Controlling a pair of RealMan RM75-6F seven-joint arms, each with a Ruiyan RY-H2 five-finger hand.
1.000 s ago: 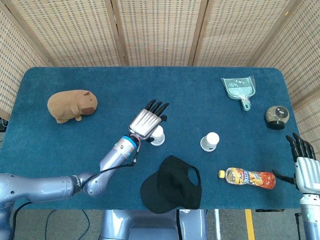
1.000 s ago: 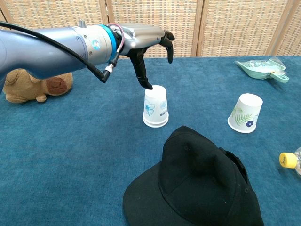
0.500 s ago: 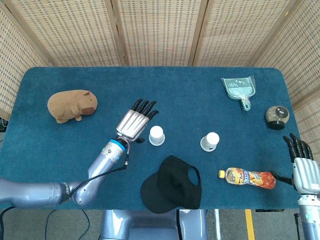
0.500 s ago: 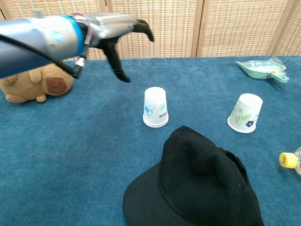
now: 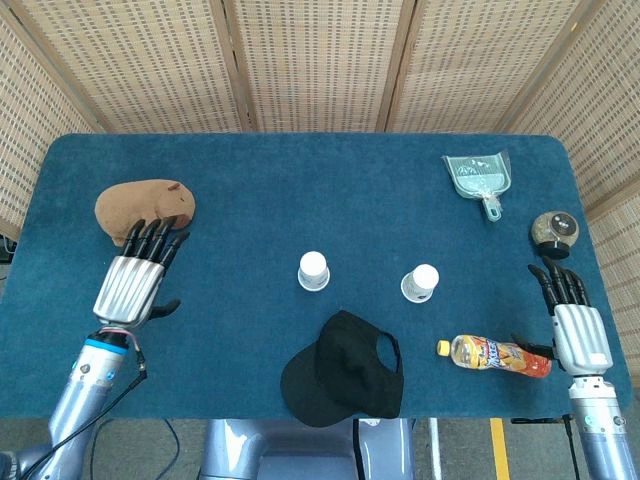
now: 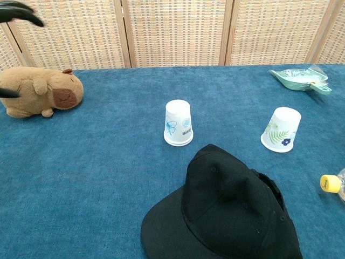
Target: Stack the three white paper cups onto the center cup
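Blue cloth covers the table (image 5: 330,190), wicker screens standing behind it. Nearest the robot lies the black cap (image 5: 345,368), with the orange bottle (image 5: 498,356) off to its right. That bottle sits just beside the right hand (image 5: 572,318), which is flat, fingers apart, holding nothing. Only two white cups show in either view. The right cup (image 5: 421,282), upside down, stands between that hand and the center cup (image 5: 313,270), also upside down. So the right hand looks the nearer one for a lift; the cup is up and to its left. Over at the left edge, the left hand (image 5: 137,276) is flat and empty too, fingertips by the plush capybara (image 5: 145,207), well apart from both cups.
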